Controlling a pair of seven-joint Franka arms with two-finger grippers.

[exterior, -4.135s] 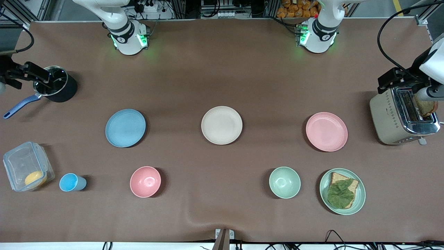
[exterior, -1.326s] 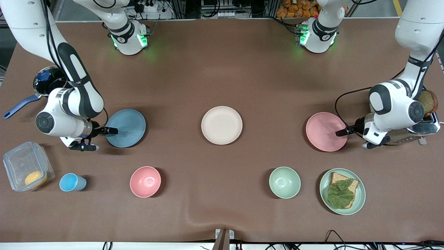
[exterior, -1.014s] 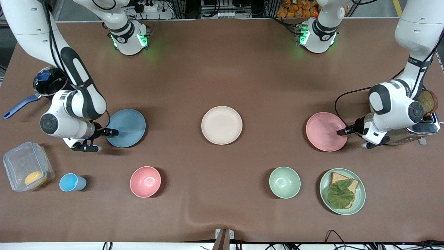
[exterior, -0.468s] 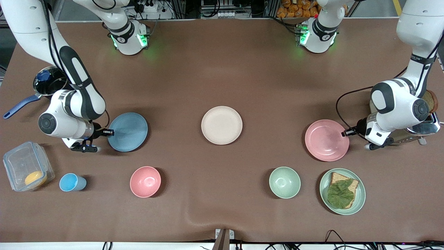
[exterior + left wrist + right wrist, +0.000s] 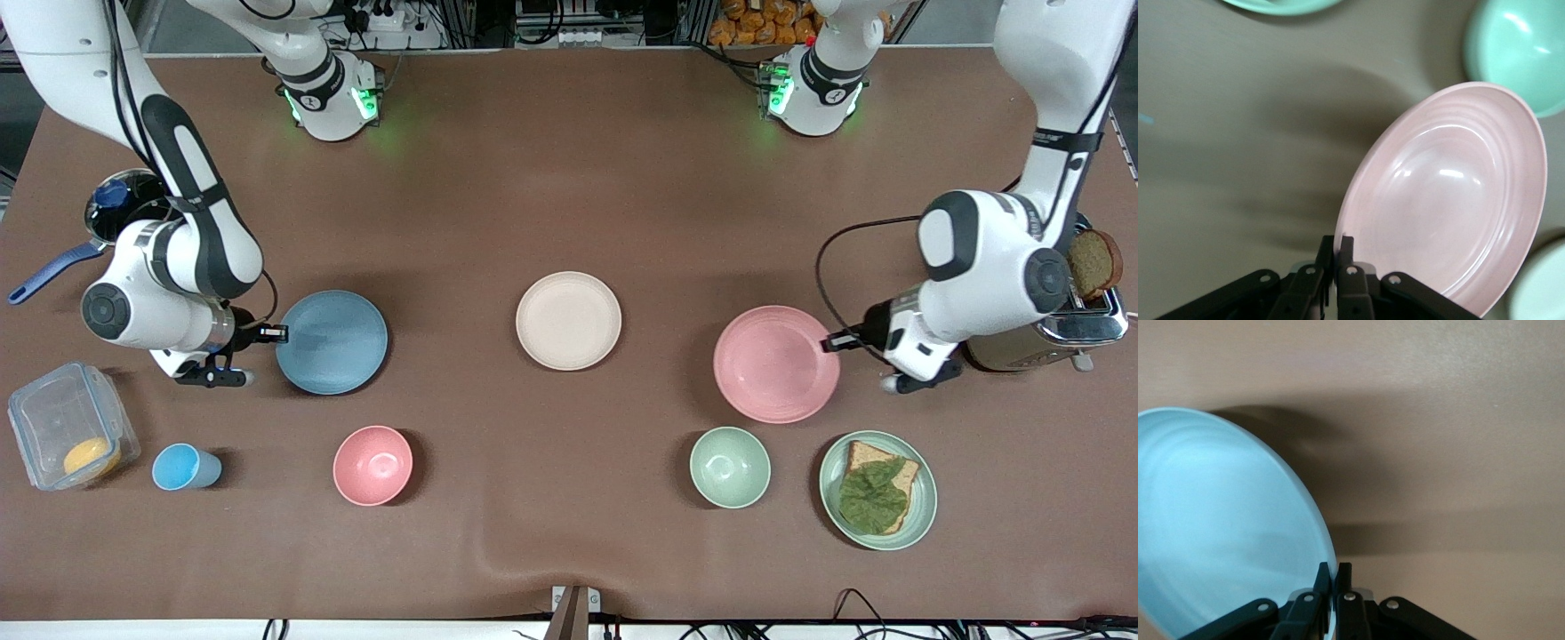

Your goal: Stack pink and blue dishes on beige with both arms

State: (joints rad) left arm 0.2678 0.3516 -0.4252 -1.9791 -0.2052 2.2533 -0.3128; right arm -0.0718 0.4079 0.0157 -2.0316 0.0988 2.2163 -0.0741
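Observation:
The pale pink plate [image 5: 775,364] hangs above the table between the beige plate and the toaster, held by its rim in my left gripper [image 5: 834,342], which is shut on it. In the left wrist view the pink plate [image 5: 1451,200] fills the middle with my left gripper [image 5: 1337,248] pinching its edge. The light blue plate [image 5: 331,341] is lifted too, with my right gripper [image 5: 277,334] shut on its rim. In the right wrist view the blue plate [image 5: 1225,527] is clamped by my right gripper [image 5: 1332,577]. The beige plate [image 5: 568,320] lies bare at the table's middle.
A pink bowl [image 5: 372,465], a green bowl [image 5: 730,467] and a green plate with bread and a leaf [image 5: 877,490] lie nearer the front camera. A blue cup [image 5: 185,468], a clear box [image 5: 68,436] and a pot [image 5: 124,213] are at the right arm's end, a toaster [image 5: 1058,324] at the left arm's.
Both arms came in from the table's ends, shut on the plates' rims and lifted them. The pink plate has moved well toward the beige plate; the blue plate has shifted slightly toward it.

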